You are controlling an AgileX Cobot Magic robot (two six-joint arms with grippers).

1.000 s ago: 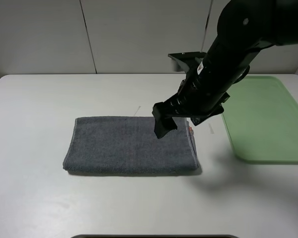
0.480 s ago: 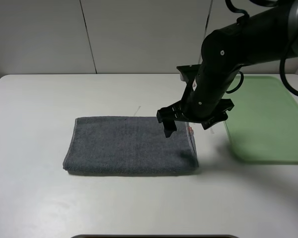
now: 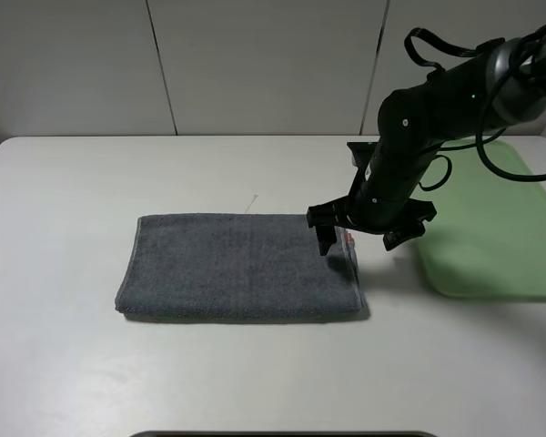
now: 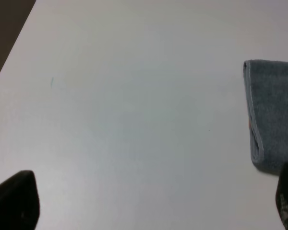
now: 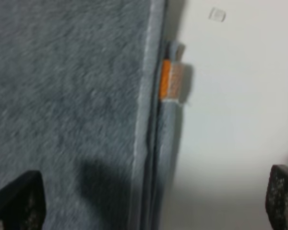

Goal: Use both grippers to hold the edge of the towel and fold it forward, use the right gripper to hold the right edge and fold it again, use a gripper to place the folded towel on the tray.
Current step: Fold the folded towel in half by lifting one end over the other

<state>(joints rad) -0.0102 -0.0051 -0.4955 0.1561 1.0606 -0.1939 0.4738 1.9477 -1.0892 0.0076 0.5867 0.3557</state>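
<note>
The grey towel [image 3: 237, 269] lies folded once on the white table, long side left to right. Its right edge carries an orange tag [image 5: 169, 82]. My right gripper [image 3: 359, 238] is open and low over that right edge, one finger [image 3: 326, 238] over the cloth and the other [image 3: 397, 237] over bare table. In the right wrist view the towel [image 5: 72, 96] fills one side and the gripper [image 5: 149, 201] straddles its edge. My left gripper [image 4: 151, 206] is open over bare table, apart from the towel's end [image 4: 273, 110]; it is out of the exterior high view.
The green tray [image 3: 500, 228] lies flat at the table's right side, a short way from the towel's right edge. White table [image 3: 64, 182] surrounds the towel. A white wall stands behind the table.
My right gripper has come down and shifted right, from above the towel's right part to just over its right edge. The towel has not moved.
</note>
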